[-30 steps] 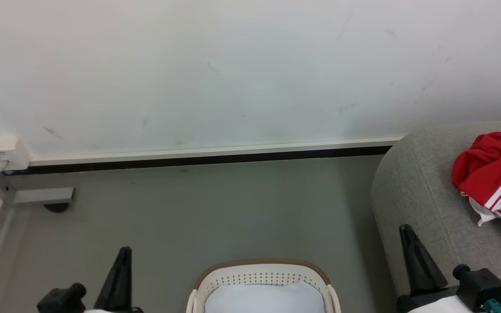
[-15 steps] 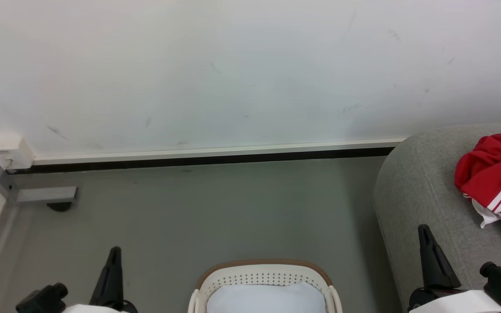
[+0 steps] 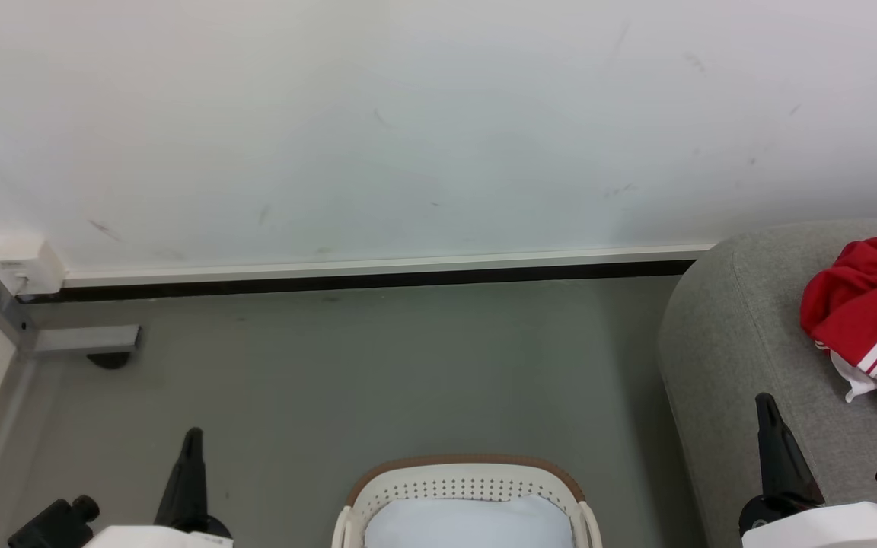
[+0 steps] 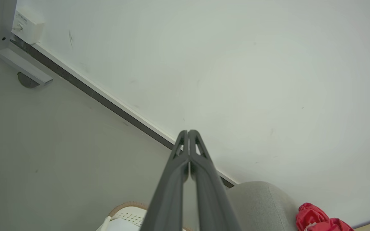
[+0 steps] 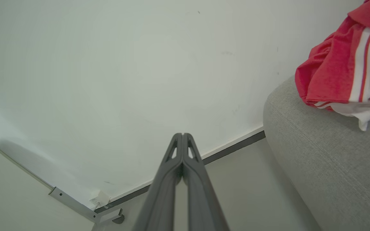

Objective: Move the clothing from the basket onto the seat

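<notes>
The red clothing (image 3: 869,308) with white stripes lies bunched on the grey seat (image 3: 743,342) at the right; it also shows as the clothing (image 5: 342,67) on the seat (image 5: 316,160), and as the clothing (image 4: 316,221) on the seat (image 4: 262,202). The cream basket (image 3: 469,487) with its brown rim stands on the floor at the bottom centre, holding a pale bluish-white cloth (image 3: 469,525). My left gripper (image 3: 191,441) is shut and holds nothing, left of the basket. My right gripper (image 3: 766,407) is shut and holds nothing, in front of the seat's rounded end.
A white wall with a dark baseboard (image 3: 362,278) runs across the back. A grey metal bracket (image 3: 84,339) and a small white box (image 3: 23,266) sit at the left corner. Grey floor (image 3: 370,380) lies between the wall and the basket.
Both grippers have spread outward in the head view, the left leftward and the right rightward. The whole picture has shifted slightly right and down. The clothing lies still.
</notes>
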### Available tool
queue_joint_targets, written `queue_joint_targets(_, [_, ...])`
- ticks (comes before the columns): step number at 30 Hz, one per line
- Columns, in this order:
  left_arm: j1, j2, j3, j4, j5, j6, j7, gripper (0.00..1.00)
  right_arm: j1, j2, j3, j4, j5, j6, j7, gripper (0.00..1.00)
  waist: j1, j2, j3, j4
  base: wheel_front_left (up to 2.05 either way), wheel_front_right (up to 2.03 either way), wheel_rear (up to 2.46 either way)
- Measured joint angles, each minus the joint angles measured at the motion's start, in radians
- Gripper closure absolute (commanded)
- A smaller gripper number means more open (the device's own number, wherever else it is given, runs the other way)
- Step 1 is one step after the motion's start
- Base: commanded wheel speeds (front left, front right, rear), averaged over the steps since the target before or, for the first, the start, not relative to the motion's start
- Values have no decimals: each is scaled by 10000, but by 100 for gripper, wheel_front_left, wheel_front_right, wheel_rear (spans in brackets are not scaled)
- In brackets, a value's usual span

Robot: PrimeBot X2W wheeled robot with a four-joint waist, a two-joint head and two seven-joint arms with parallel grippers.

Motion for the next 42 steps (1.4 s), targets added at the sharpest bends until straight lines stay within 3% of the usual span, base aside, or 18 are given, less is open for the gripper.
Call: queue_joint_targets(42, [-302,-117,449,-343,-4464,311,1258,100,-74,-857,188,-44,5639,-2,355,100,0,0,-55,229,0,0,0])
